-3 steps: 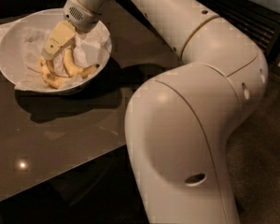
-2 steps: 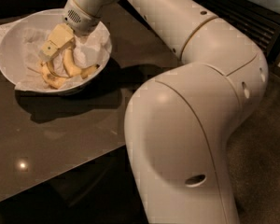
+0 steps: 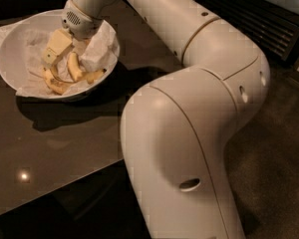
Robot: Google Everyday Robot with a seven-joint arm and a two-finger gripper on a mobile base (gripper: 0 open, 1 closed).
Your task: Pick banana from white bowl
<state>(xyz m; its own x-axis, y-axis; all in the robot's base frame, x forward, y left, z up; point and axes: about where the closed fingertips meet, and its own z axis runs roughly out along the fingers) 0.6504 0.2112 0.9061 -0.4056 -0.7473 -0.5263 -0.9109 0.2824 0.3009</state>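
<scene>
Far left on the dark, glossy table (image 3: 55,153) I see the wide, shallow white bowl (image 3: 9,51) lined with crumpled white paper (image 3: 97,54). The cream-coloured gripper (image 3: 51,59) is down inside it over the left part of the lining, and I cannot tell whether it is open or closed. Just right of the gripper the plump, gently curved yellow banana (image 3: 74,67) lies on the paper, a thinner, sharply curved banana (image 3: 54,84) sits lower near the bowl's front edge, and the bulky white robot arm (image 3: 189,133) fills the right half of my view.
</scene>
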